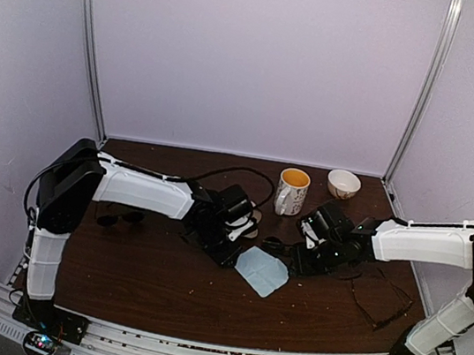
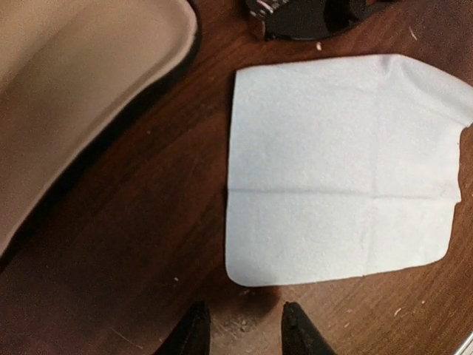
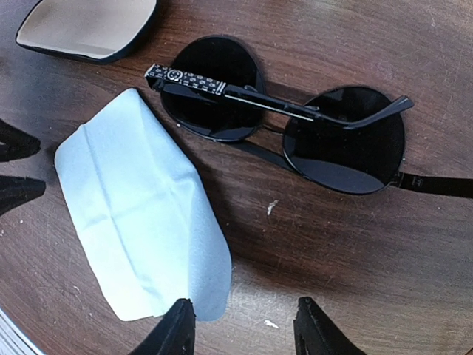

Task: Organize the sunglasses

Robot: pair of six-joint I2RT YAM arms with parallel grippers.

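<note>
A black pair of sunglasses with round dark lenses lies half folded on the brown table, just ahead of my right gripper. That gripper is open with nothing between its fingers; its left fingertip is at a corner of the light-blue cloth. My left gripper is open too, over bare wood just short of the cloth. In the top view, the two grippers face each other across the cloth. Another dark pair lies at the left, and a thin black-framed pair at the right.
An open black case with a beige lining lies just beyond the left gripper, also seen as the case from the right wrist. A white mug and a small bowl stand at the back of the table.
</note>
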